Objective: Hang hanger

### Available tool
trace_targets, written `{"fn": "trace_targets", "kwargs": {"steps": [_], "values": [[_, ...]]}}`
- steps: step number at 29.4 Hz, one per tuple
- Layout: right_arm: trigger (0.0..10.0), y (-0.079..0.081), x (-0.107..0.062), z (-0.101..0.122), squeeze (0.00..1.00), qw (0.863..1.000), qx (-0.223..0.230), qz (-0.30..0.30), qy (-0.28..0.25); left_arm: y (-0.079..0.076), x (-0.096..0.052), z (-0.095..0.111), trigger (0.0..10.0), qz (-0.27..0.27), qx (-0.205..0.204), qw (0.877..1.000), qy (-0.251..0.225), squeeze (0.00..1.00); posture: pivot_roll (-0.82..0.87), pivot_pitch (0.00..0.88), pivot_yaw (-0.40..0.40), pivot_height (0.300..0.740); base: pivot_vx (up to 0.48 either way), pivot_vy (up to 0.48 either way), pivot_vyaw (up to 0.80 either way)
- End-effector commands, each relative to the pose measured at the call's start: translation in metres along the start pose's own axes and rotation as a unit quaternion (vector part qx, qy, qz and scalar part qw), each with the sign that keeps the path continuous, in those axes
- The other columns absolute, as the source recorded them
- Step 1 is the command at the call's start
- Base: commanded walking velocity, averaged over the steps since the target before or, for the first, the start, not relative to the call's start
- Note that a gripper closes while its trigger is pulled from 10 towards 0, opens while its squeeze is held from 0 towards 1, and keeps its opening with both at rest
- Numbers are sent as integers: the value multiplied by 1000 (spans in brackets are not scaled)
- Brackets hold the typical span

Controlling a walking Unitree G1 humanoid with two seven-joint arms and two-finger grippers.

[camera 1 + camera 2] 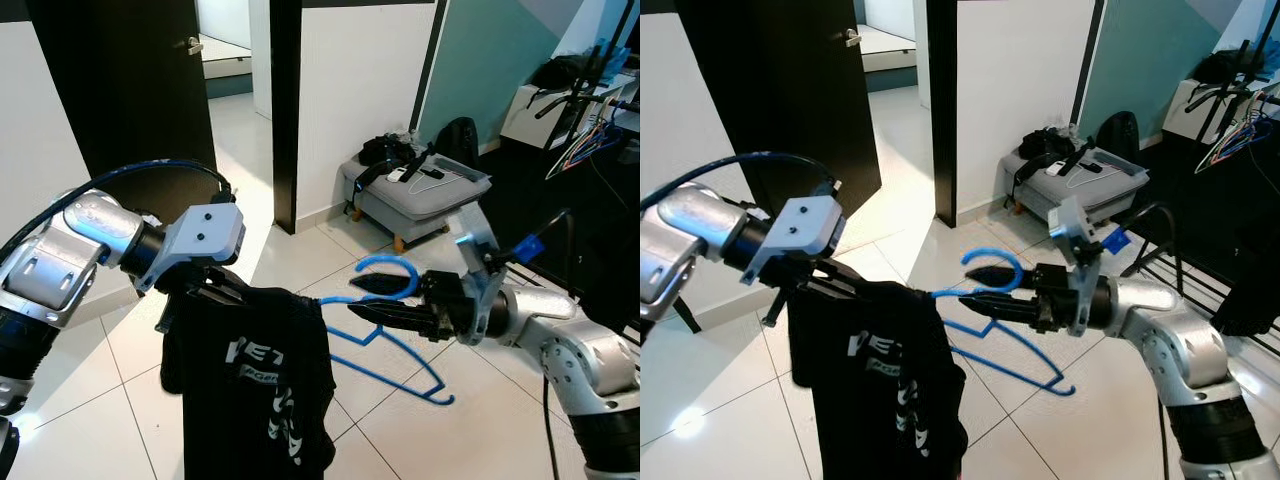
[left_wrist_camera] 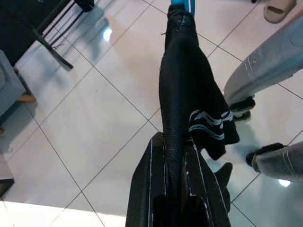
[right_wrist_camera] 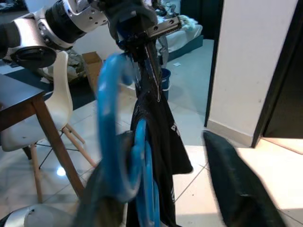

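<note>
A blue plastic hanger point(image 1: 400, 368) hangs in the air between my two arms, hook point(image 1: 388, 264) upward. A black T-shirt point(image 1: 255, 385) with white print is draped over its left end. My left gripper point(image 1: 212, 290) is shut on the shirt-covered hanger end; in the left wrist view its fingers point(image 2: 156, 175) clamp the black fabric point(image 2: 182, 94). My right gripper point(image 1: 368, 300) is open, one finger above and one below the hanger's neck just under the hook. In the right wrist view the blue hook point(image 3: 113, 132) lies near one finger, and the other finger point(image 3: 232, 189) stands well apart.
A grey padded bench point(image 1: 425, 200) with bags and cables stands against the white wall. A clothes rack with hangers point(image 1: 590, 135) is at the far right. A dark door point(image 1: 120, 90) stands open at the left. A wooden table point(image 3: 23, 101) and white chair point(image 3: 61, 104) are behind my left arm.
</note>
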State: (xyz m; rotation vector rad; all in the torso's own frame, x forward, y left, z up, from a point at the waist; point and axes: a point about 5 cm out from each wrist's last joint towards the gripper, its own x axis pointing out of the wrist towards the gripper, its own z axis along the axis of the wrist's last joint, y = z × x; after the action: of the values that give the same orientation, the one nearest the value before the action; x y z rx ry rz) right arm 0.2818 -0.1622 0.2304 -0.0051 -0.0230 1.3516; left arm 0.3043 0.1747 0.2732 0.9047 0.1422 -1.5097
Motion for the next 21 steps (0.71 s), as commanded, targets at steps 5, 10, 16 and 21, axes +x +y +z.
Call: {"fn": "trace_targets", "kwargs": {"steps": [5, 10, 16, 21], "values": [[10000, -6, -19, 3, 1000, 999, -19, -48, 4, 15, -13, 1, 0, 54, 13, 998, 15, 0, 4, 0, -4, 740, 0, 0, 0], [10000, -9, -40, -1, 941, 994, -30, -102, 23, 24, -26, 2, 0, 98, 17, 995, 17, 0, 0, 0, 0, 740, 0, 0, 0], [10000, -7, -73, -1, 0, 985, -23, -171, 8, 33, -45, 13, 0, 142, 25, 989, -15, 0, -7, 0, 7, 740, 0, 0, 0], [10000, 4, -85, -10, 0, 982, 9, -189, -13, 42, -57, 32, 0, 169, 41, 981, -81, 0, -13, 0, 10, 740, 0, 0, 0]]}}
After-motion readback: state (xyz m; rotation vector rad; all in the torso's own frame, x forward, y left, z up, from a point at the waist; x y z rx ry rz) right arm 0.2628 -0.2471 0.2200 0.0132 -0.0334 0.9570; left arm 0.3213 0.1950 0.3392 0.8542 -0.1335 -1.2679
